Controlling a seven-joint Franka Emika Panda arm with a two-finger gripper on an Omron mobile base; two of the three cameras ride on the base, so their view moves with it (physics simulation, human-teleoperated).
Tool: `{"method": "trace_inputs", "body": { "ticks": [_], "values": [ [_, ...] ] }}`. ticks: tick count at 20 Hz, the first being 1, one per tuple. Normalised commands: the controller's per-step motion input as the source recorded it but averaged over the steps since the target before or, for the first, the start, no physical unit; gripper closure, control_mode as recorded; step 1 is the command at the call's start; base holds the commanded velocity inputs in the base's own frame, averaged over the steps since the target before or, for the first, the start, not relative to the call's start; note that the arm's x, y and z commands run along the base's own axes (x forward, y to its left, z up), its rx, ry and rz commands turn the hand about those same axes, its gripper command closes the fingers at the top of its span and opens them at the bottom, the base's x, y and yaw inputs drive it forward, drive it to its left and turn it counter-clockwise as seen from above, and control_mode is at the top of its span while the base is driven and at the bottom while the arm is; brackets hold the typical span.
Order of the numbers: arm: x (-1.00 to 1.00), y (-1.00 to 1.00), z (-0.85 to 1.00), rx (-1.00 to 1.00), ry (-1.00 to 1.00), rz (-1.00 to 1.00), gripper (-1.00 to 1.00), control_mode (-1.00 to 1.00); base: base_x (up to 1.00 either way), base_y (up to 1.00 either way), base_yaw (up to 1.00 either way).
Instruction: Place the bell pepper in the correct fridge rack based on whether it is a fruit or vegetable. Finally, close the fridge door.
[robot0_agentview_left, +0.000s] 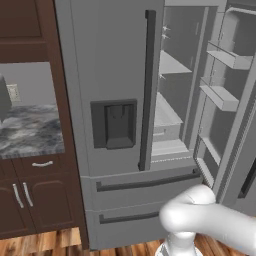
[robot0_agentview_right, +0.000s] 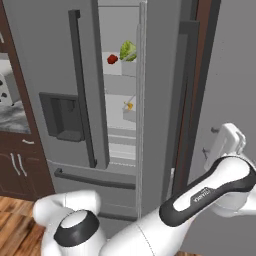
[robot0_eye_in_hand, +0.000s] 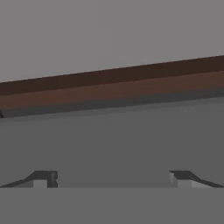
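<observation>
Bell pepper (robot0_agentview_right: 112, 59) sits on an upper fridge shelf (robot0_agentview_right: 120, 70), at the shelf's left end, just beside a leafy green vegetable (robot0_agentview_right: 128, 50). A small yellow item (robot0_agentview_right: 129, 105) lies on the shelf below. The right fridge door (robot0_agentview_left: 227, 95) stands open. The tool (robot0_eye_in_hand: 113, 178) faces a flat grey surface crossed by a brown band, its fingertips (robot0_eye_in_hand: 43, 178) spread wide with nothing between them.
</observation>
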Motion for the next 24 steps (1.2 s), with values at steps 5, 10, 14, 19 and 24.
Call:
{"method": "trace_inputs", "body": {
  "ticks": [5,10,14,19,24],
  "values": [
    [0.62,0.18,-0.12,0.10,0.05,0.25,-1.00,-1.00,0.00,0.00,0.00],
    [0.20,0.78,0.00,0.00,0.11,0.17,-1.00,-1.00,0.00,0.00,0.00],
    [0.00,1.00,0.01,-0.03,0.11,0.14,-1.00,-1.00,0.00,0.00,0.00],
    [0.00,1.00,0.05,-0.01,0.03,0.06,-1.00,-1.00,0.00,0.00,0.00],
    [0.00,1.00,0.11,-0.04,-0.03,0.00,-1.00,-1.00,0.00,0.00,0.00]
  ]
}}
